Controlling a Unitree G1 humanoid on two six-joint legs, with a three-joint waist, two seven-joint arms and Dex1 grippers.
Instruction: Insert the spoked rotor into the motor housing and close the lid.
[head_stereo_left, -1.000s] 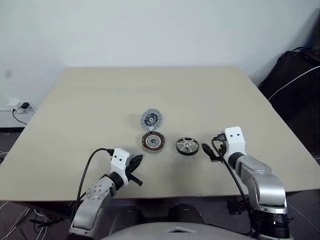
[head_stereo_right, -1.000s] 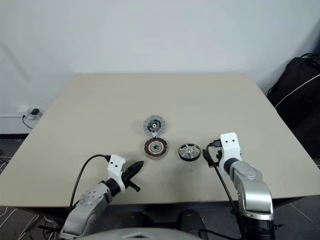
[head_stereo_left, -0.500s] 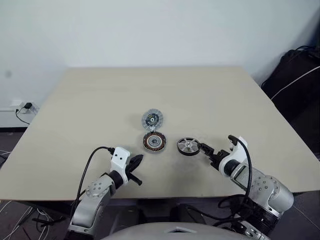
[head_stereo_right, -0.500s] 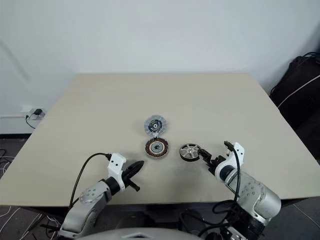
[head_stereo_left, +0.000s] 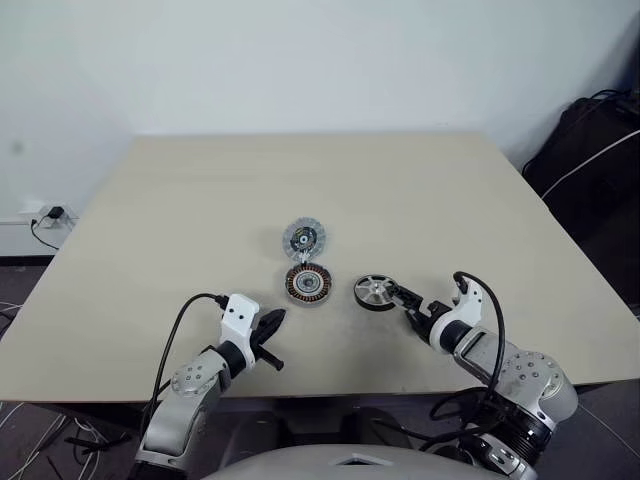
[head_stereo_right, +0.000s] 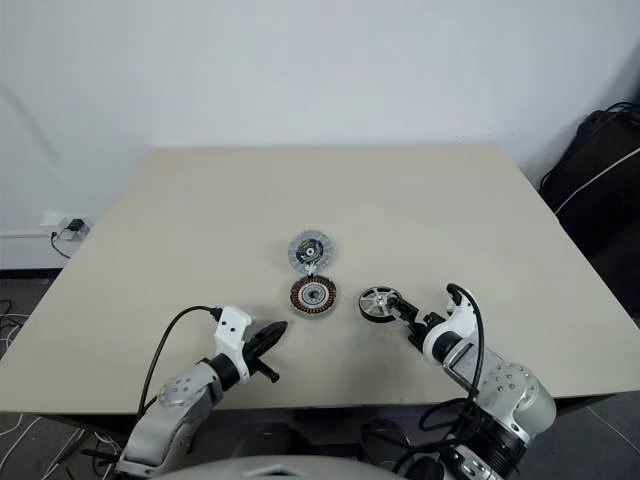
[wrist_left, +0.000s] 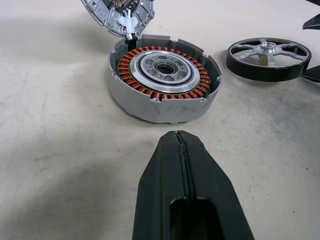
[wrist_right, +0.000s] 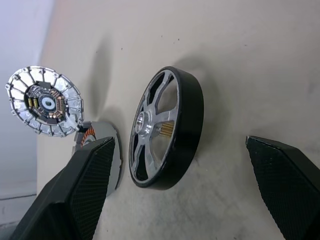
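Note:
The spoked rotor (head_stereo_left: 373, 291), a silver wheel with a black rim, lies flat on the table right of the motor housing (head_stereo_left: 307, 284). The housing shows copper windings around a pale hub (wrist_left: 164, 82). The lid (head_stereo_left: 302, 239) stands tilted up at the housing's far edge, its dark and green face showing (wrist_right: 45, 102). My right gripper (head_stereo_left: 408, 305) is open, low over the table at the rotor's right rim, its fingers (wrist_right: 80, 195) spread to either side of the rim. My left gripper (wrist_left: 177, 137) is shut and empty, pointing at the housing from the near side.
The beige table (head_stereo_left: 300, 180) has free room all around the three parts. A black bag (head_stereo_left: 590, 150) with a white cable sits off the table's right side. A wall socket with a plug (head_stereo_left: 45, 213) is at the far left.
My right gripper has rolled over and moved left and slightly down, from beside the rotor to its right rim with its fingers facing the wheel. The left arm has stayed still.

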